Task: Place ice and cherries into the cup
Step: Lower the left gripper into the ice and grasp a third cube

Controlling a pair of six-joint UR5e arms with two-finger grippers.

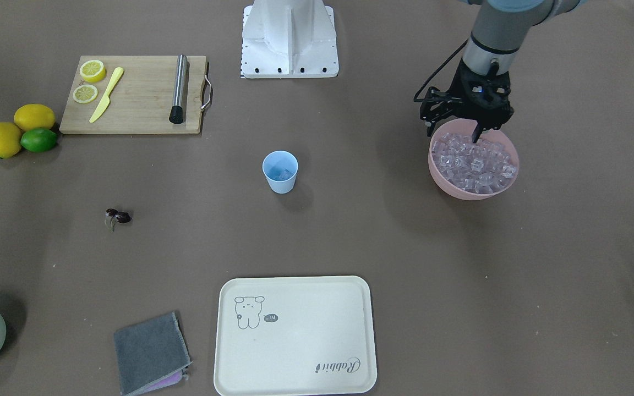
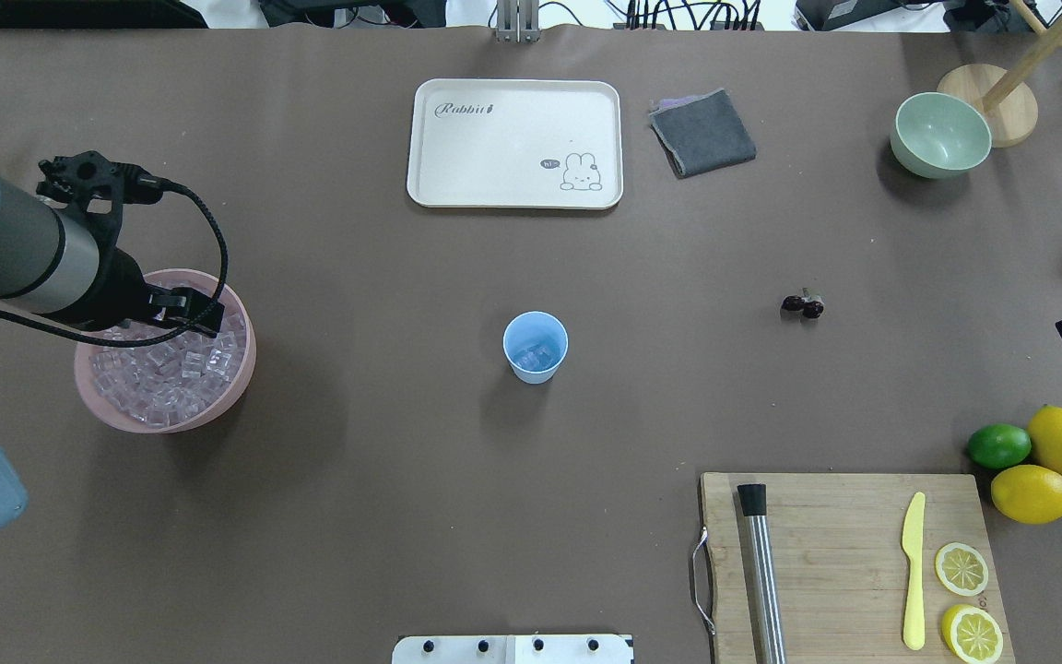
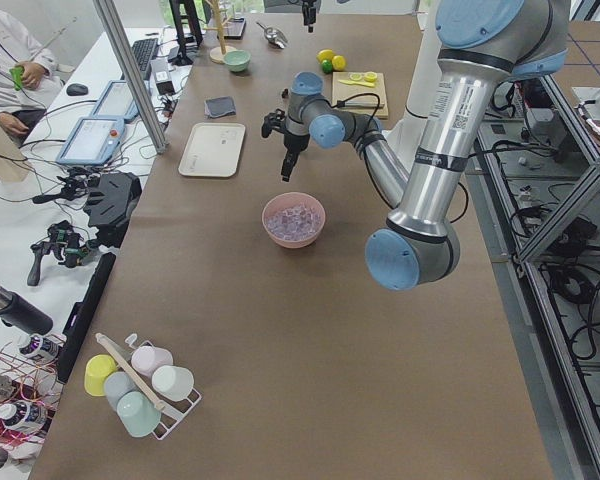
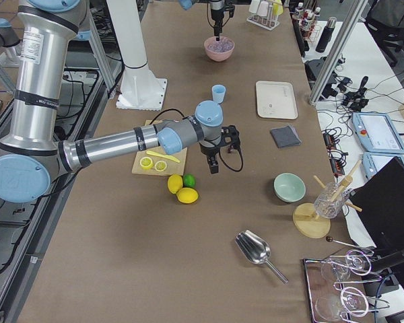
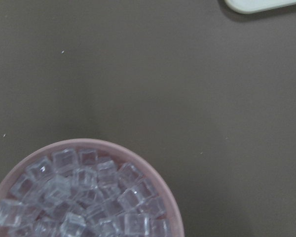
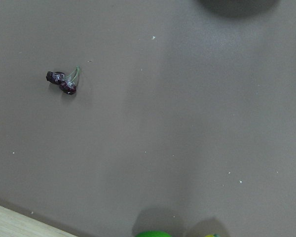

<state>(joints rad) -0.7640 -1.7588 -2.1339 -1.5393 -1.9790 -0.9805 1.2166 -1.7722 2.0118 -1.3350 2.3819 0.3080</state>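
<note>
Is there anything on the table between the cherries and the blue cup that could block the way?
No, nothing visible does. Only bare table lies between the cherries and the cup. The cutting board and the tray lie well off to either side of that line.

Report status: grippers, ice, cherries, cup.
Left gripper over pink bowl of clear ice cubes, jaws open. Right gripper above table, jaws open. Light blue plastic cup holds some ice; dark red cherries on table. Nothing between bowl and cup.
</note>
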